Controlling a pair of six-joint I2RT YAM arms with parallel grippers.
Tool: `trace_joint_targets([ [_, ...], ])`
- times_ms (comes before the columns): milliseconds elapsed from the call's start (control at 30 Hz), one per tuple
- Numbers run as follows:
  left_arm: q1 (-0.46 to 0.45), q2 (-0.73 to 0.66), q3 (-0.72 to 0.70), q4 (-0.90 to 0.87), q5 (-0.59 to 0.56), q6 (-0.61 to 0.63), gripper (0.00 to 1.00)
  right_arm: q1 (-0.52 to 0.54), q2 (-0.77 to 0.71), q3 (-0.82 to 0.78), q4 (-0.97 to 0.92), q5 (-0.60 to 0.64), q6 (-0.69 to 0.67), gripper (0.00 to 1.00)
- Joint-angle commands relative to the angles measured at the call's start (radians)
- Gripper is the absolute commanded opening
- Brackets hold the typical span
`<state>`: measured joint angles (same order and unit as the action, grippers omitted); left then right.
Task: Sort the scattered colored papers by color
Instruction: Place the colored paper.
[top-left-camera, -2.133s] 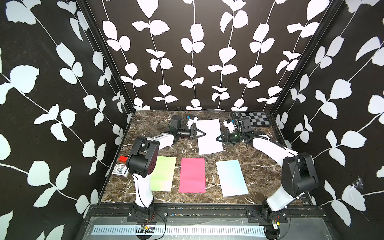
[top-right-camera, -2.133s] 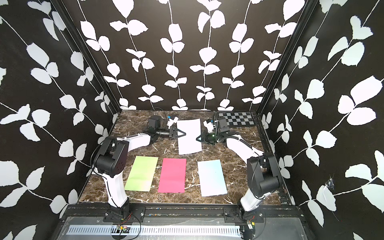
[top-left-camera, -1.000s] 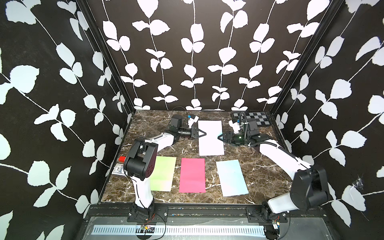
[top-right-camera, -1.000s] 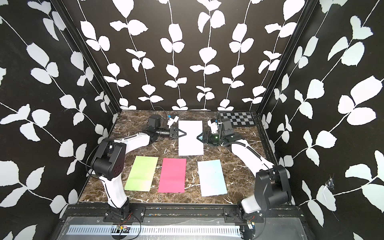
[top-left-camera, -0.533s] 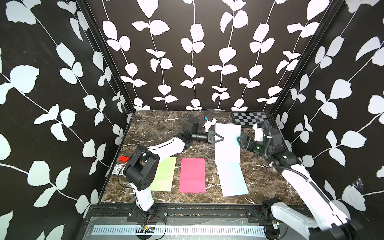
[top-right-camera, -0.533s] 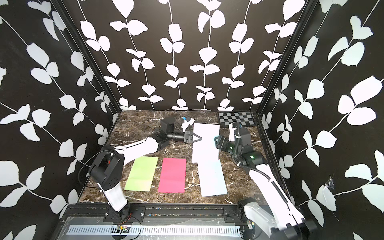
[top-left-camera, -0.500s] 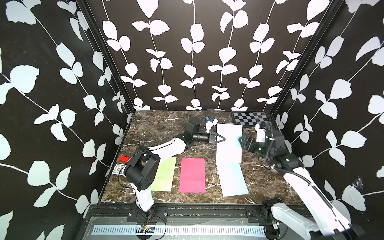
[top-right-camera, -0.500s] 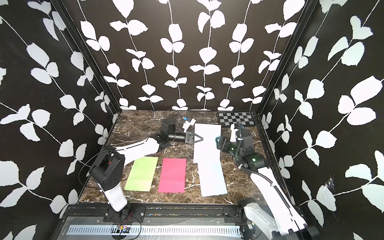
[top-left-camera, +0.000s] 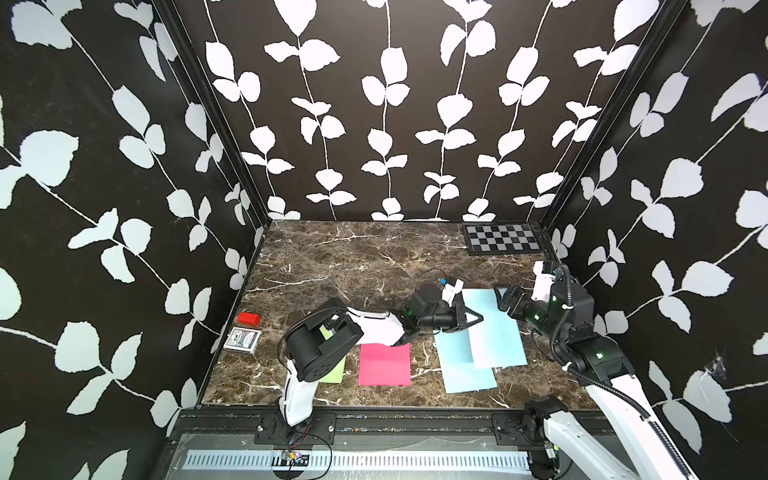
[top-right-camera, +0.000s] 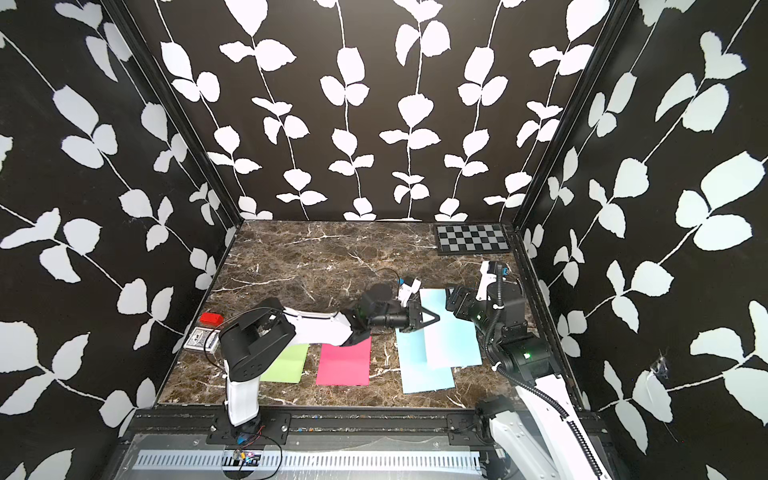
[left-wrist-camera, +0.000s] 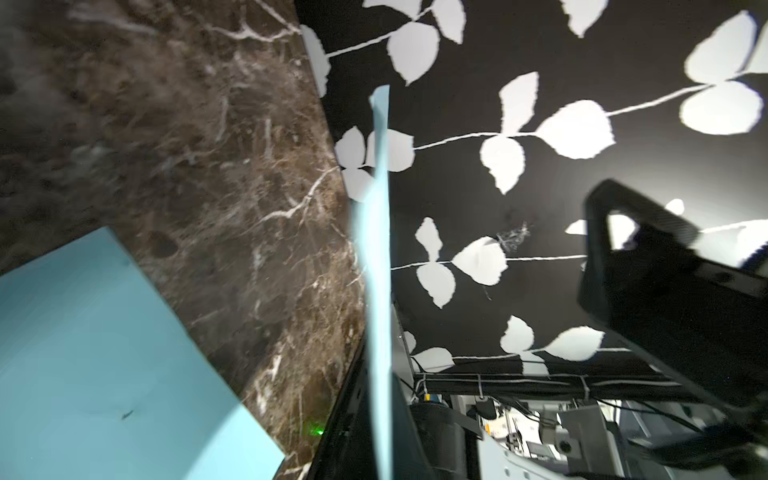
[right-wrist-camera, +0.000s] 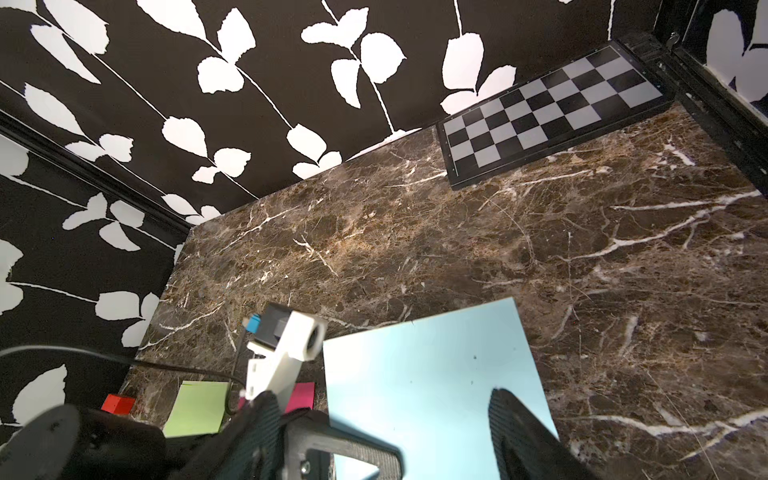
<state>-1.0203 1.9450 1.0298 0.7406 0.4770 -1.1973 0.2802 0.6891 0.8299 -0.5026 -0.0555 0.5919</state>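
My left gripper (top-left-camera: 469, 318) (top-right-camera: 424, 320) is shut on the near-left edge of a light blue paper (top-left-camera: 494, 328) (top-right-camera: 451, 332). In the left wrist view that sheet (left-wrist-camera: 380, 249) runs edge-on out of the jaws. It overlaps a second light blue paper (top-left-camera: 465, 370) (left-wrist-camera: 104, 353) lying flat at front right. A hot pink paper (top-left-camera: 384, 363) lies at front centre. A light green paper (top-left-camera: 334, 372) is mostly hidden under my left arm. My right gripper (top-left-camera: 505, 299) (right-wrist-camera: 386, 436) stands open at the held sheet's far right edge.
A black-and-grey checkerboard panel (top-left-camera: 503, 239) lies in the back right corner. A small red block (top-left-camera: 248, 319) and a patterned card box (top-left-camera: 242, 340) sit by the left wall. Patterned walls close in three sides.
Both arms brought the pale blue sheet from the back middle to the front right, over the other blue sheet. The right gripper's jaws widened and came off it.
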Motion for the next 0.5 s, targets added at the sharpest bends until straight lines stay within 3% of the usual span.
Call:
trace_joint_targets([
  [0, -0.022, -0.011, -0.047, 0.061, -0.13, -0.043, 0.0, -0.006, -0.013, -0.033, 0.007, 0.002, 0.022, 0.79],
  [467, -0.05, 0.019, -0.229, 0.152, -0.19, -0.13, 0.0, -0.006, 0.025, -0.062, 0.039, -0.023, 0.036, 0.8],
])
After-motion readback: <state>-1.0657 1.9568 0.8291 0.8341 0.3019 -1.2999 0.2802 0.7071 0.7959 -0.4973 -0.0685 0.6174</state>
